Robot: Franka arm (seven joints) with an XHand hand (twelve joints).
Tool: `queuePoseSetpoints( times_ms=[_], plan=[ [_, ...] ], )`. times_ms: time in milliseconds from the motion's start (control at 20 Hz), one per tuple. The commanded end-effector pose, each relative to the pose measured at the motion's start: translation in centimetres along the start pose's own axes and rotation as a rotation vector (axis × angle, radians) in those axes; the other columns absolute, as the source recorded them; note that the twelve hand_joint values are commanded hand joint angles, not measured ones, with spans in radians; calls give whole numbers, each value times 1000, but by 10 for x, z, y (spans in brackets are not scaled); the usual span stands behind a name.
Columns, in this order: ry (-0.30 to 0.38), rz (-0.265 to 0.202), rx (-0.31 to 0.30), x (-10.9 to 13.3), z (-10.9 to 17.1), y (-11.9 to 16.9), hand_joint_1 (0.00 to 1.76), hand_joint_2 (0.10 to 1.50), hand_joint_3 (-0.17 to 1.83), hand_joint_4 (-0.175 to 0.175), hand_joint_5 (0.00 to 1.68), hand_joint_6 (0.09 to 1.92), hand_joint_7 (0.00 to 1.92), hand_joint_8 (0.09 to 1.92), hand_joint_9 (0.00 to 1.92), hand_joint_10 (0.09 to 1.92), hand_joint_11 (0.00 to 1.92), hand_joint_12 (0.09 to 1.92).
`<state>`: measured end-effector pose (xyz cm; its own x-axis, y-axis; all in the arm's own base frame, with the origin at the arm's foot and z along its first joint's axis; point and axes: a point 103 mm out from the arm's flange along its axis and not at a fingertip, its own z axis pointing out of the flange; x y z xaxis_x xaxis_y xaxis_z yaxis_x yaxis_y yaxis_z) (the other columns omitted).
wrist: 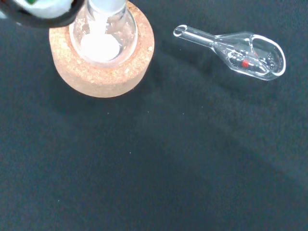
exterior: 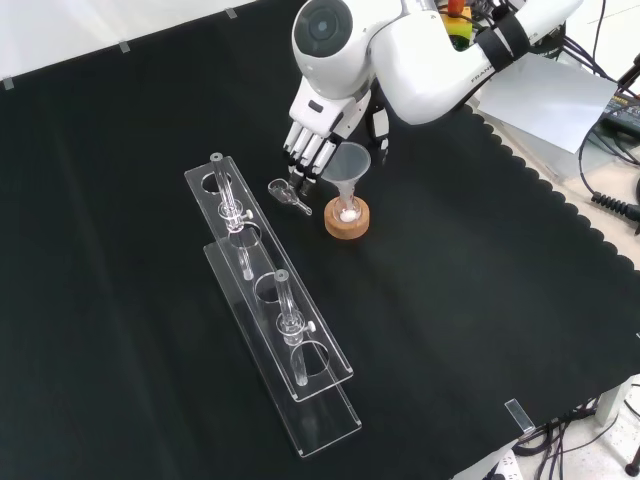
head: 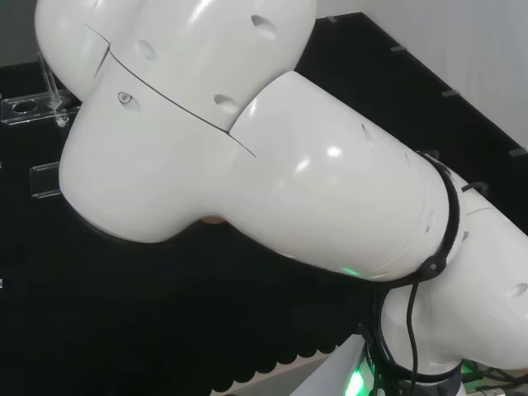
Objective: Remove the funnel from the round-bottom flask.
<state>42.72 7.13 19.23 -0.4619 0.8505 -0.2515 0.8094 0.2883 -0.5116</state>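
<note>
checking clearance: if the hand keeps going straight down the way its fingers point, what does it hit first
Probably the funnel standing in the flask: the hand's straight fingertips hang beside it, on its left. Depth is uncertain.

The arm's [head: 272, 157] big white links bulge across most of the scene, one rounded section joined to the next along a thin seam, with a few small dimpled holes in the shell. A black cable [head: 410, 326] loops round the lower link at the right, near a small green light. Behind the arm lies the black cloth [head: 124, 313] on the table, its scalloped edge showing at the bottom. At the left, partly hidden by the arm, stands a clear plastic rack [head: 33, 107] with round holes in its top.
</note>
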Motion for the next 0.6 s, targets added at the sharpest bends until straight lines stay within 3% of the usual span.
queuePoseSetpoints(
  times_ms=[50, 250, 600],
  plan=[
    [-2, -10, 5, 1, 3, 4, 738, 649, 388, -91, 125, 87, 0, 579, 210, 876, 416, 1464],
    [3, -16, 3, -1, 4, 4, 739, 646, 419, -87, 191, 87, 27, 688, 374, 764, 424, 1460],
    [-12, -26, -43, -1, -4, 2, 738, 650, 459, -75, 343, 87, 236, 704, 620, 611, 444, 1443]
  ],
)
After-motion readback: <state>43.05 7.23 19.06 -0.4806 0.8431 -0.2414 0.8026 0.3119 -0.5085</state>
